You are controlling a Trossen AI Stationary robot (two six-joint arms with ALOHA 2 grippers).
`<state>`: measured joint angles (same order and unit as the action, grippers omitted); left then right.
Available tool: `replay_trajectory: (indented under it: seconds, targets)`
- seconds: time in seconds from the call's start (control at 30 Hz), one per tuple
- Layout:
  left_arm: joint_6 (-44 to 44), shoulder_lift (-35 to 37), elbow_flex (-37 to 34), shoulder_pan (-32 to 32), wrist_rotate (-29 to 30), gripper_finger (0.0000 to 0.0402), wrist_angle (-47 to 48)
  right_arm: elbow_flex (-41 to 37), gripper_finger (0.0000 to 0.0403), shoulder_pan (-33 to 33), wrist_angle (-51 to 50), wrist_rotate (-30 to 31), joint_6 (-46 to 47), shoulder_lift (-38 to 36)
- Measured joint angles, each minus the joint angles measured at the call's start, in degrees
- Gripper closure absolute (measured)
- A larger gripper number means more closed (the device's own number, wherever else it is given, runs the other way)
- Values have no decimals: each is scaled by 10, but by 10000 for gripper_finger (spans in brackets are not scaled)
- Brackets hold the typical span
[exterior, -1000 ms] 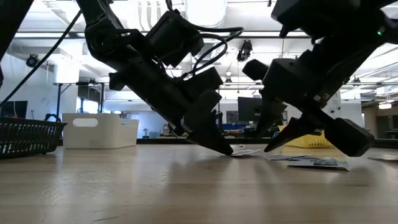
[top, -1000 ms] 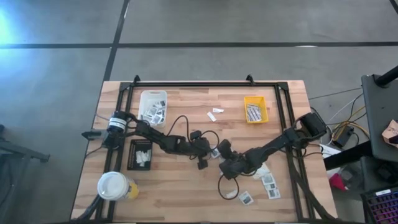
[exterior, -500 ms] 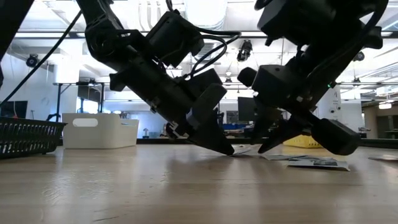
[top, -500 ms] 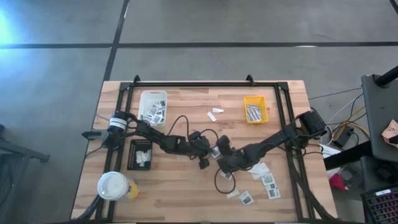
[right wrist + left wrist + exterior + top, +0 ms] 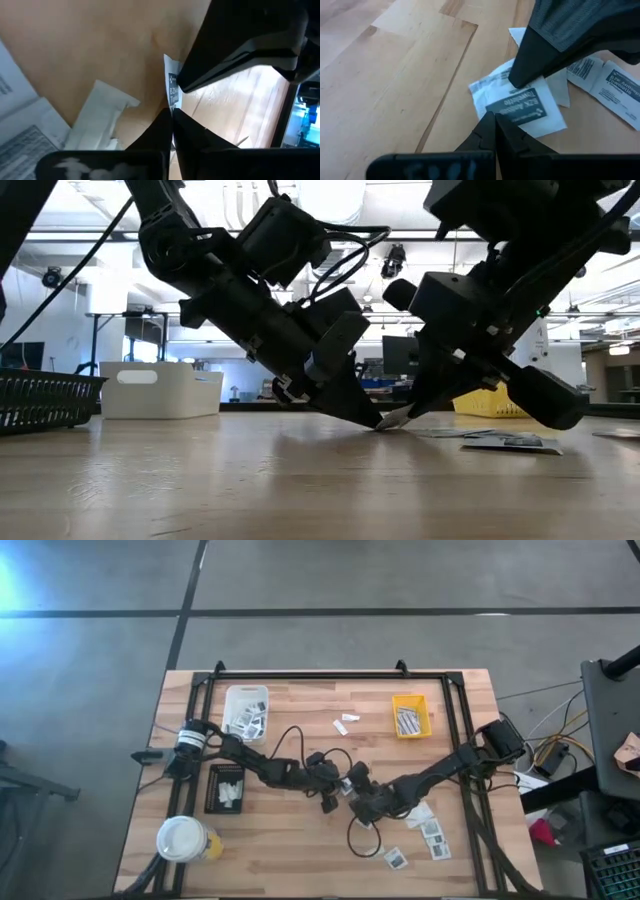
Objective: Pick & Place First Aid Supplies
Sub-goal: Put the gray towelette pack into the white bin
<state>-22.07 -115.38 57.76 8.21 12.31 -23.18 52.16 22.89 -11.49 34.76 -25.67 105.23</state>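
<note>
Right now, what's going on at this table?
Both arms meet mid-table over one white towelette packet. The left gripper, shut, presses its tip on the packet's edge, while the right gripper has closed on it from the other side, the packet standing on edge. More packets lie beside them; others already sit in the white tray, the black tray and the yellow tray.

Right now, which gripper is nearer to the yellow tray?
Right. The right gripper is at the table's middle, diagonally below the yellow tray. The left gripper sits just beside it, slightly farther from the tray.
</note>
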Motion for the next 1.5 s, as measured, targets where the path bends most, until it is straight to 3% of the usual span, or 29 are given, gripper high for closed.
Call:
replay_trajectory:
  seconds: [0.5,0.77,1.23,1.5]
  targets:
    - [78,57,0,20,28,401,22,0,394,52,-18,60,10,-22]
    - [109,96,1,43,103,401,79,0,394,74,-65,64,120,-73]
    - [132,135,1,69,111,401,113,1,394,102,-136,51,300,-195]
    - [132,135,1,69,85,401,105,1,394,101,-140,-17,447,-248]
